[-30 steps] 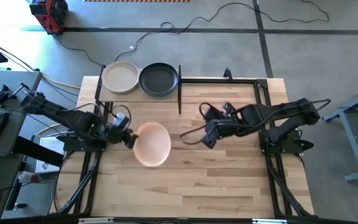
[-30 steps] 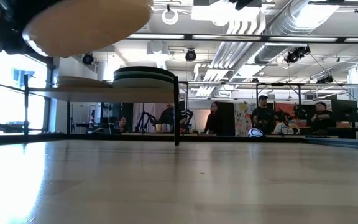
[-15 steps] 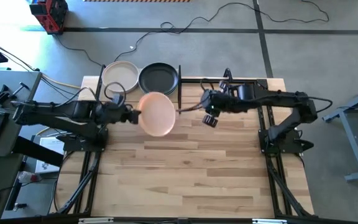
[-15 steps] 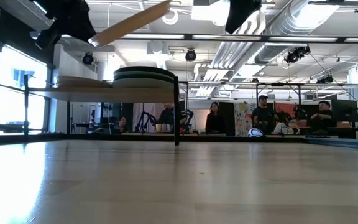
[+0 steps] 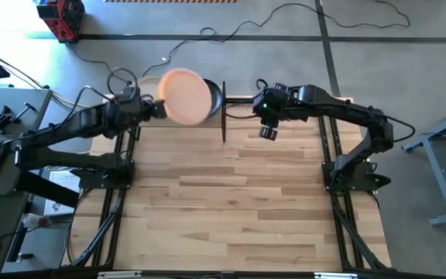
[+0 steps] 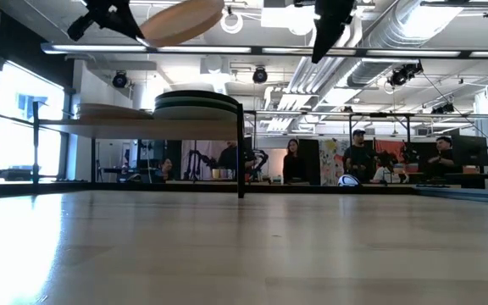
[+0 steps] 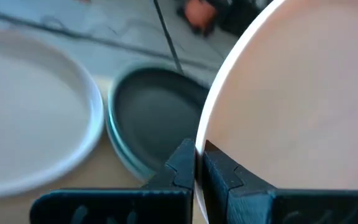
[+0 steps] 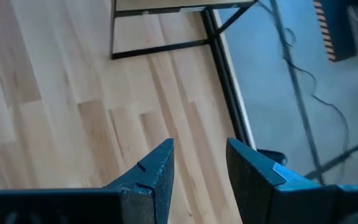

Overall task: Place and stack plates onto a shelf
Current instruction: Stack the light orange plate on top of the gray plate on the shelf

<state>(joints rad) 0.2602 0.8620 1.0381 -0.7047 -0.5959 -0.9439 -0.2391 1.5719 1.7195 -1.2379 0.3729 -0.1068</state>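
A peach-pink plate hangs in the air over the shelf at the table's far left, with my left gripper shut on it. On the shelf rest a stack with a black plate on top and, left of it, a white plate. The low view shows both stacks under the raised plate. My right gripper hovers open above the table just right of the shelf, with only bare wood under its fingers. My left gripper pinches the peach-pink plate's rim between its two fingers, on the side toward the table's left. The fingers come from the left, slanting a little downward. The plate is lifted clear above the shelf's stacks, slightly tilted with its free side higher.
The shelf's black frame post stands between the two grippers. Bare wooden tabletop spreads across the middle and near side. Beyond the far edge, cables lie on the floor. People sit in the room behind.
My left gripper has swung the peach-pink plate from the table's left middle up and toward the far edge, ending over the shelf's stacks; the plate tipped on the way and is nearly level again. My right gripper, still open, has moved toward the far edge and rolled.
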